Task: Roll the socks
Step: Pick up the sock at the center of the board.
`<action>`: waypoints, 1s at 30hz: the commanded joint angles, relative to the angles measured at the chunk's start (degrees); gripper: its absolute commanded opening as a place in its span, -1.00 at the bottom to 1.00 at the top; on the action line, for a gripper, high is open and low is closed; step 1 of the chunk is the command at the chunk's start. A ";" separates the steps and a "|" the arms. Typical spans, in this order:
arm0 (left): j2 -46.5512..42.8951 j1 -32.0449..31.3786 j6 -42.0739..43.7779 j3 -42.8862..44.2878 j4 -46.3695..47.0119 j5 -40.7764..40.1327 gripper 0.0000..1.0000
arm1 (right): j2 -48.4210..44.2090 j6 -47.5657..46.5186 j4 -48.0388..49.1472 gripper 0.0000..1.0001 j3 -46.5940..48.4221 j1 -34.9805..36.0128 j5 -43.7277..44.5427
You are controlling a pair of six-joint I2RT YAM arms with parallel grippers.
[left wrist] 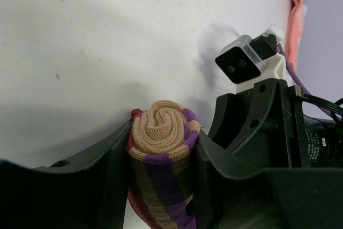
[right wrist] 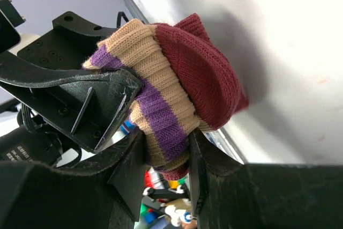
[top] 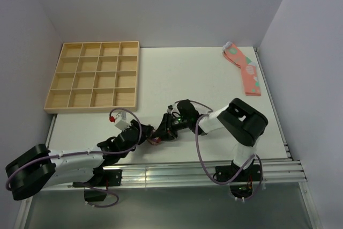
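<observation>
The sock roll hangs between the two arms, just above the near edge of the desk, about midway between the bases. The left claw is clamped across it at a middling width. Its fingers press both flanks, and the tan spiral of the wound end faces the left wrist camera. The right claw pinches the other end at a similar width, with the tan-and-purple striped cuff between its fingers and the dark red toe or heel bulging out beyond.

The winding looks done, so the step in hand is probably passing the roll from the right claw to the left. To do that well, the left claw should grip just firmly enough that the spiral neither loosens nor squashes flat. The right claw should let go and draw back along the axis of the roll rather than sideways, so the layers do not unwind. Release the ribbing gradually, since knit slips from smooth fingers. With the desk edge so close, a dropped bundle could fall off, and it would be safer to work further in. The wooden compartment tray and the pink spotted socks lie well apart from this.
</observation>
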 commanded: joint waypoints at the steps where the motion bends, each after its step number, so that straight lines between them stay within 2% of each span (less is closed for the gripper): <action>1: -4.73 -0.85 2.12 0.37 -2.38 1.33 -0.99 | -5.07 -6.33 -15.34 -0.41 2.85 -0.42 6.05; 5: -8.77 -0.67 3.00 0.72 -5.19 1.15 -0.99 | -7.89 -9.40 -21.21 -0.26 5.13 -0.42 7.89; 9: -11.85 -0.14 3.62 0.37 -6.69 1.41 -0.99 | -10.96 -12.39 -25.80 -0.01 6.46 -0.42 10.79; 13: -14.49 0.74 4.41 0.72 -8.45 1.59 -0.99 | -14.13 -14.15 -28.52 0.12 7.95 -0.42 12.11; 21: -18.79 2.23 6.17 1.42 -10.82 2.20 -0.99 | -18.96 -19.25 -39.51 0.13 11.47 -0.33 17.47; 26: -23.28 7.76 10.64 4.14 -13.10 5.71 -0.99 | -21.69 -22.06 -44.43 0.13 11.91 -0.59 21.77; 30: -23.64 15.30 15.04 8.10 -14.69 9.49 -0.99 | -23.89 -24.34 -46.98 0.13 12.52 -0.77 24.76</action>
